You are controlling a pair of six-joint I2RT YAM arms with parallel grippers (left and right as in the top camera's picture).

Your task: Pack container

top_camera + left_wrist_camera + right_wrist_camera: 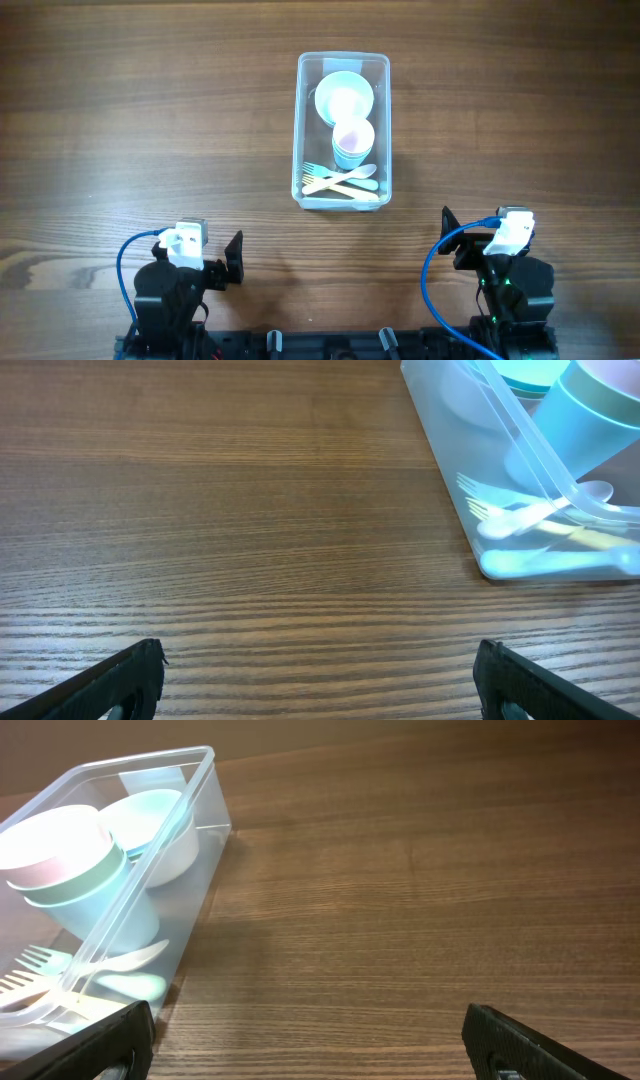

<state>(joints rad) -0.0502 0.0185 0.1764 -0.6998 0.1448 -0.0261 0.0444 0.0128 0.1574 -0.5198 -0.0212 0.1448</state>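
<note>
The clear plastic container (pixel 302 130) stands at the table's middle back. Inside it are a pale bowl (pixel 344 96), stacked pastel cups (pixel 353 141) and plastic forks and spoons (pixel 340 181) at the near end. It also shows in the left wrist view (pixel 440 420) and the right wrist view (pixel 205 780). My left gripper (pixel 320 678) is open and empty at the front left, well short of the container. My right gripper (pixel 310 1038) is open and empty at the front right, with the container to its left.
The wooden table (pixel 150 120) holds nothing else. Both arm bases with blue cables sit at the front edge, left (pixel 170 290) and right (pixel 505 285).
</note>
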